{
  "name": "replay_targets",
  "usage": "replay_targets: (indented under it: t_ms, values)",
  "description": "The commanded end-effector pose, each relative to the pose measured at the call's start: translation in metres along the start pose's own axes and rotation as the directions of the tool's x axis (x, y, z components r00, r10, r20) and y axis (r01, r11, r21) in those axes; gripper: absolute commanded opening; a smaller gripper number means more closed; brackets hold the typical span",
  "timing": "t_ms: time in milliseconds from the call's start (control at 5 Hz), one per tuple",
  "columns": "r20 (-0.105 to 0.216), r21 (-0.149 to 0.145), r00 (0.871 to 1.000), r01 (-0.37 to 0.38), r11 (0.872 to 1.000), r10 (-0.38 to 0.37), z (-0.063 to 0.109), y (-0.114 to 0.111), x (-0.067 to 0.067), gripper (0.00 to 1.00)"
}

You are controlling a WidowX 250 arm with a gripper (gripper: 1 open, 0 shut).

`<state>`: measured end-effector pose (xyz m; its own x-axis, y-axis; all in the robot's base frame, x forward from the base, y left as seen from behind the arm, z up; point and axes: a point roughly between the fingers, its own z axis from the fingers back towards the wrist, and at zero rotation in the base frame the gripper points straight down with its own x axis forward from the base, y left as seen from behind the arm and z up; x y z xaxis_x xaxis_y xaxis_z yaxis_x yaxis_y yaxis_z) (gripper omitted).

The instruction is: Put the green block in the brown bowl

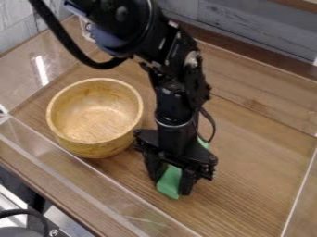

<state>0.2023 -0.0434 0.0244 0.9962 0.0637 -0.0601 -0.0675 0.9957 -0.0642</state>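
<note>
**A:** Where's the bright green rectangular block (171,183) relative to the round light-brown wooden bowl (95,116)?

**B:** It sits on the wooden tabletop (254,139) just to the right of the bowl and a little nearer the camera, apart from the bowl's wall. It is outside the bowl; the hollow holds nothing.

**A:** And the black gripper (175,178)?

**B:** It points straight down beside the bowl, on the same side as the block. Its fingers are drawn in narrow and pressed against the block's two sides, so the green bar is clamped between them, its lower end showing below the fingertips.

**A:** Is the block lifted?

**B:** I cannot tell; its bottom edge looks level with the tabletop.
</note>
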Motion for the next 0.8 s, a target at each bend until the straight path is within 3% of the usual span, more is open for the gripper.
replay_targets:
  t_ms: [0,600]
  values:
    - [0.018,-0.004,1.0,-0.002,1.0,0.002,0.008,0.0,0.004,0.0]
    - [0.0,0.007,1.0,-0.002,1.0,0.002,0.026,0.001,0.001,0.0]
